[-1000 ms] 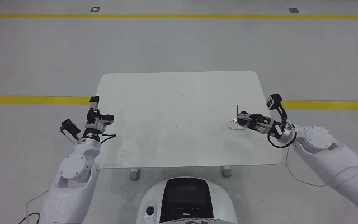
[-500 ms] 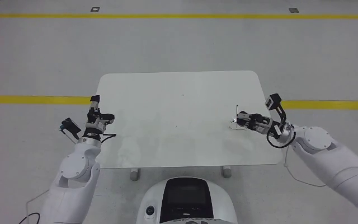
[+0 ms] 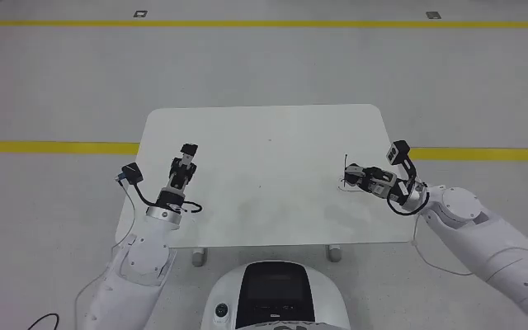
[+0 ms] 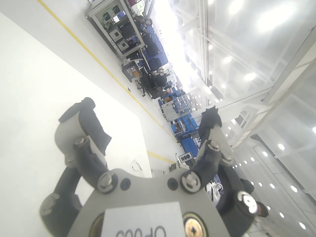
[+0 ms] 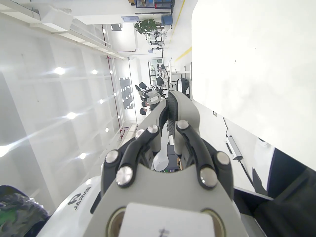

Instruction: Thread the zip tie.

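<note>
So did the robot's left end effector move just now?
Yes. The left end effector was at the left edge of the table. It has since swung inward and is now over the tabletop, nearer the middle.

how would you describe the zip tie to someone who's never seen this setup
Find the white table and go to its right edge, where the right gripper sits. The zip tie is the thin black strip pinched in its shut fingers; the left gripper, across the table, is open and holds nothing.

right gripper [image 5: 168, 97] pinching zip tie [image 5: 167, 82], white table [image 5: 246, 50]
</note>
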